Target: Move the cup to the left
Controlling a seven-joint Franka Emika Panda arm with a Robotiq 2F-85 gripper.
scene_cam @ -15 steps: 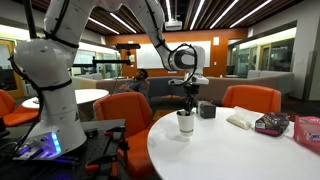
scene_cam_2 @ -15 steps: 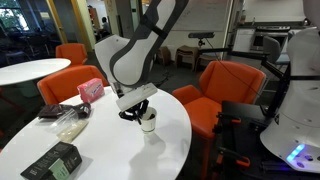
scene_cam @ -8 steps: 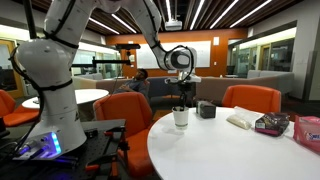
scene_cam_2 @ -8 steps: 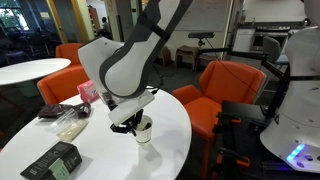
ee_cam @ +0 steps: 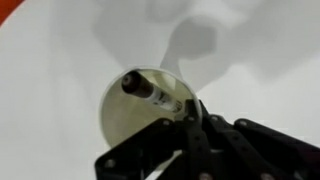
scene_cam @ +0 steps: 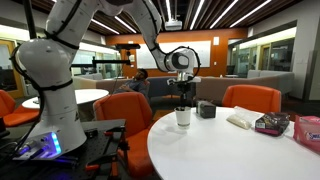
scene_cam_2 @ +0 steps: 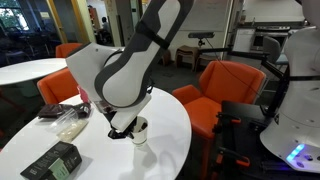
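Gripping the cup [scene_cam: 183, 117] near the edge of the white table [scene_cam: 230, 150], fingers [ee_cam: 205, 138] pinched on its rim.
Wrist view looks straight down inside and shows a dark pen-like thing [ee_cam: 150, 89] leaning across it. In an exterior view a dark grey box [scene_cam: 206, 109] sits close by the cup; in an exterior view the arm [scene_cam_2: 120, 75] blocks one side of the cup. Can't tell if it's lifted off the table.
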